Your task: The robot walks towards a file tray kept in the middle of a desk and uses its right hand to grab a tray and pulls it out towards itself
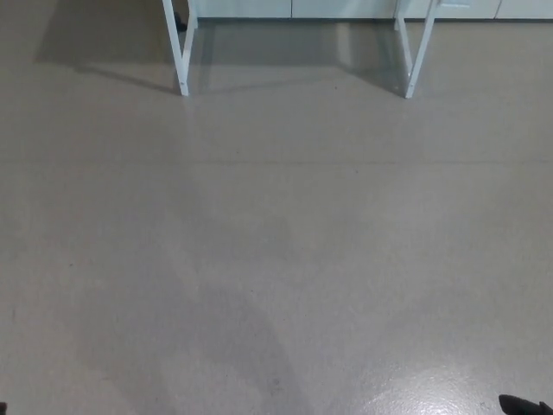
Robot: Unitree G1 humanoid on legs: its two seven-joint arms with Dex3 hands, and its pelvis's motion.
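Head view: grey floor fills the frame. Far edge, left to right: two white desk legs. File tray out of frame. Bottom right corner, black tip of right hand, fingers' state can't tell. No readable writing.

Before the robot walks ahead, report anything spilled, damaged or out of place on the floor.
Nothing stands out. The grey floor shows only soft shadows and a glare patch near the bottom right. Two white desk legs stand upright at the top. A small dark shape at the bottom right corner is too cropped to identify.
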